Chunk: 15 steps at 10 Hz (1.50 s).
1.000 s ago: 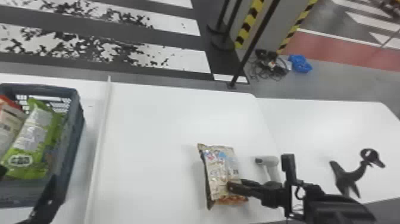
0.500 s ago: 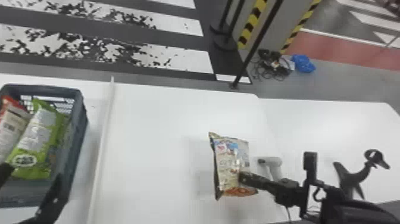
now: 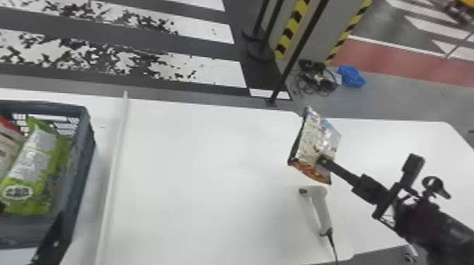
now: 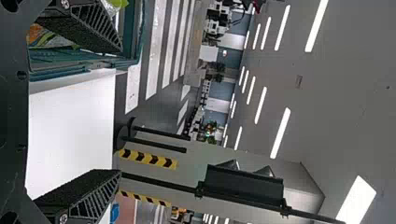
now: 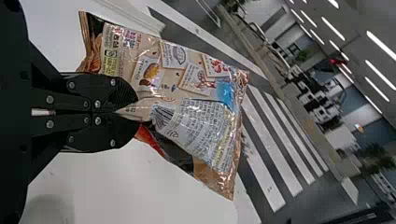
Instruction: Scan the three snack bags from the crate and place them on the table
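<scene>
Right gripper [image 3: 321, 160], well right of the crate [image 3: 81, 158]: pinched closed on beige snack bag [image 3: 314, 141]. Left gripper [image 3: 31, 210], at crate: spread wide, empty.

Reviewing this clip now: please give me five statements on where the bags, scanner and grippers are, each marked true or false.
1. The right gripper is shut on a tan snack bag. True.
2. The scanner lies in the crate. False: it lies on the table.
3. A green snack bag is in the crate. True.
4. The left gripper is clamped on the green snack bag. False: its fingers are apart, with nothing between them.
5. The green snack bag is alone in the crate. False: a red-and-white bag lies beside it.
</scene>
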Each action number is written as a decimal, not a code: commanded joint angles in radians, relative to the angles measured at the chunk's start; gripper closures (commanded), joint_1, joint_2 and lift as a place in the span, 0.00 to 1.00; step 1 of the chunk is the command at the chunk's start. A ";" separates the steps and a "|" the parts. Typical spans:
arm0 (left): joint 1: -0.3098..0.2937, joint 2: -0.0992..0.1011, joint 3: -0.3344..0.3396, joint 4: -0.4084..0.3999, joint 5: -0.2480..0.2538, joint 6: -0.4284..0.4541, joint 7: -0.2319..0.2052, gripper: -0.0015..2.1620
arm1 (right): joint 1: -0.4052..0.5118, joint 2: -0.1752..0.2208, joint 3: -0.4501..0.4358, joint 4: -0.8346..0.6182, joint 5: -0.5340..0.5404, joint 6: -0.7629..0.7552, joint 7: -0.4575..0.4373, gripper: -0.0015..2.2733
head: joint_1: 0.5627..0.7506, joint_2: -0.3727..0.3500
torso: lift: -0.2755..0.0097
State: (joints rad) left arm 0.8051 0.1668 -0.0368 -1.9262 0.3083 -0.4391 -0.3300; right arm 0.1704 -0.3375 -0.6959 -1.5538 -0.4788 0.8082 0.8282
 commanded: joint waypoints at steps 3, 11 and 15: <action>0.005 -0.003 0.000 -0.004 0.000 -0.003 0.000 0.03 | -0.154 -0.044 -0.065 0.279 -0.009 -0.112 -0.202 0.98 | 0.70 0.03 | 0.84; 0.009 0.005 -0.011 -0.024 -0.011 0.000 -0.004 0.03 | -0.229 -0.103 0.041 0.712 0.008 -0.401 -0.698 0.00 | 0.70 0.03 | 0.84; 0.014 0.000 -0.014 -0.051 -0.025 0.046 0.016 0.03 | -0.094 -0.035 0.062 0.451 -0.044 -0.419 -0.753 0.02 | 0.70 0.03 | 0.84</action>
State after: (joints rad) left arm 0.8191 0.1699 -0.0498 -1.9740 0.2890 -0.4052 -0.3147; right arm 0.0498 -0.3855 -0.6314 -1.0477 -0.5185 0.3858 0.0753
